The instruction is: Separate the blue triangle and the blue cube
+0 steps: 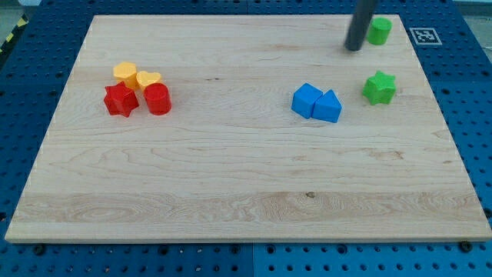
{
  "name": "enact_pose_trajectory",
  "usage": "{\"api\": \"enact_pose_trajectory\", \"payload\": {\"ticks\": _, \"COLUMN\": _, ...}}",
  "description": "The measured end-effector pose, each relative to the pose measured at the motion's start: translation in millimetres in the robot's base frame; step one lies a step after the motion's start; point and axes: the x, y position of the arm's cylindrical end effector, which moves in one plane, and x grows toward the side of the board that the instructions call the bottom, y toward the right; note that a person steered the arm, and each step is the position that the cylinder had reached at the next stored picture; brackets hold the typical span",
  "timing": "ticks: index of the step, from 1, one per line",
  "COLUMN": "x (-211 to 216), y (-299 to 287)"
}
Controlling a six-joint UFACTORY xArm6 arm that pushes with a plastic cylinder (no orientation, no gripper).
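My tip [354,48] stands near the view's top right of the table [231,192], just left of the green cylinder [378,31], with a narrow gap between us. Below it toward the blue cube [307,100] and blue triangle [328,107], which touch each other, the wood lies open. The green star [380,88] sits right of that pair, leaving a modest lane between. Left of the cube a wide bare stretch runs to the far cluster: red star [121,100], red cylinder [157,99], yellow heart [148,79] and an orange block [125,73], packed together. The whole lower half is free.
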Motion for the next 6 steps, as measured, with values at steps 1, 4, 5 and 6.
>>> {"api": "enact_pose_trajectory", "payload": {"ticks": 1, "x": 42, "y": -54}}
{"api": "enact_pose_trajectory", "payload": {"ticks": 4, "x": 142, "y": -44}}
{"api": "enact_pose_trajectory", "payload": {"ticks": 5, "x": 146, "y": -14}}
{"api": "enact_pose_trajectory", "payload": {"ticks": 6, "x": 146, "y": 19}}
